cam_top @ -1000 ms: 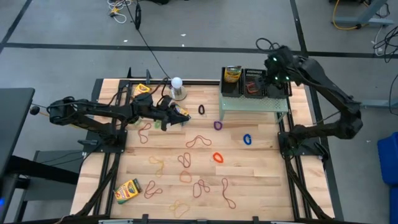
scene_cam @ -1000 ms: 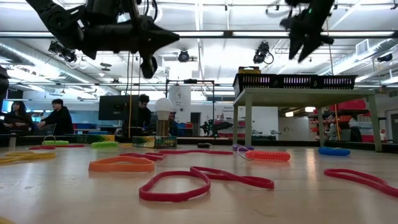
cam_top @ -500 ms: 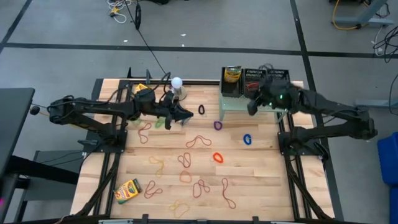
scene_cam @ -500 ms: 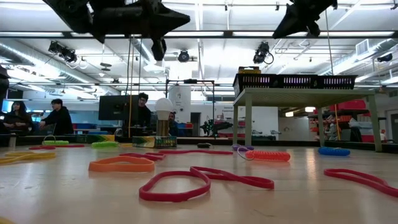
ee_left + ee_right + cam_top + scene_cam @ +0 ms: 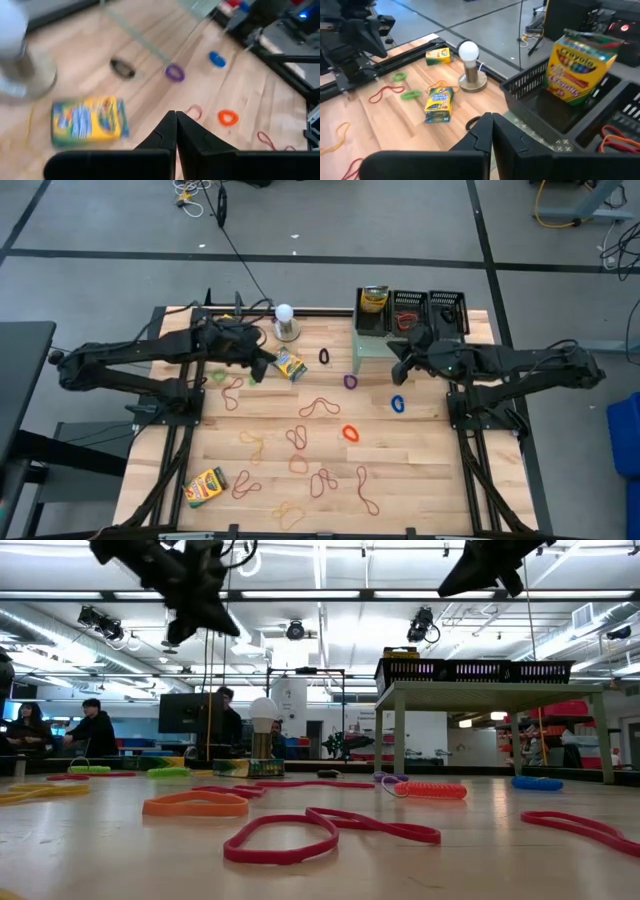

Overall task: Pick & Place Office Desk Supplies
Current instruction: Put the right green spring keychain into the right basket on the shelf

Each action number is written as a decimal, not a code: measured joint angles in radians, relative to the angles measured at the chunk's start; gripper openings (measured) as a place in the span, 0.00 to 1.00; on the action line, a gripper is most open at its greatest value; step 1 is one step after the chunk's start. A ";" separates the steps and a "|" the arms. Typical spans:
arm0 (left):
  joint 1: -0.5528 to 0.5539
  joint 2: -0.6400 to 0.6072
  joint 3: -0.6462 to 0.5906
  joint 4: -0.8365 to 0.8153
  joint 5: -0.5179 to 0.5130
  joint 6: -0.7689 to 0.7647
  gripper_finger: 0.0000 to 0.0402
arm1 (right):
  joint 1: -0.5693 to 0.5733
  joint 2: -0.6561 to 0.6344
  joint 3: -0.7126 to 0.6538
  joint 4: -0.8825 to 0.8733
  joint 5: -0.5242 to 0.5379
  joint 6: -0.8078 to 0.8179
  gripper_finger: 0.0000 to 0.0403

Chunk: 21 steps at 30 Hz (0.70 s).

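Crayon boxes sit in several spots: a small yellow-and-green crayon box [image 5: 290, 366] lies flat on the wooden table [image 5: 420, 470] left of centre in the high view, another yellow-and-green box [image 5: 206, 486] rests at the lower left, and a third stands upright in the leftmost small black mesh basket [image 5: 372, 313] on the pale green mesh riser [image 5: 410, 346] at upper right. Thin rubber-band loops [image 5: 318, 407] in red, orange, tan, purple and blue lie scattered across the middle. Left gripper [image 5: 268, 357] hangs just left of the central box, fingers pressed together, holding nothing. Right gripper [image 5: 397, 367] hovers at the riser's front edge, fingers likewise together and empty. A white ball on a metal base [image 5: 285, 322] stands near the far edge.
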 joint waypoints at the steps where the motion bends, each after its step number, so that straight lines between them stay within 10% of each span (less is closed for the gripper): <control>1: 0.003 -0.010 -0.021 -0.004 0.002 -0.026 0.02 | 0.001 0.001 -0.004 0.002 0.000 0.003 0.04; 21: 0.266 0.133 -0.333 -0.009 -0.010 -0.201 0.30 | 0.002 0.001 -0.015 0.012 0.000 0.006 0.04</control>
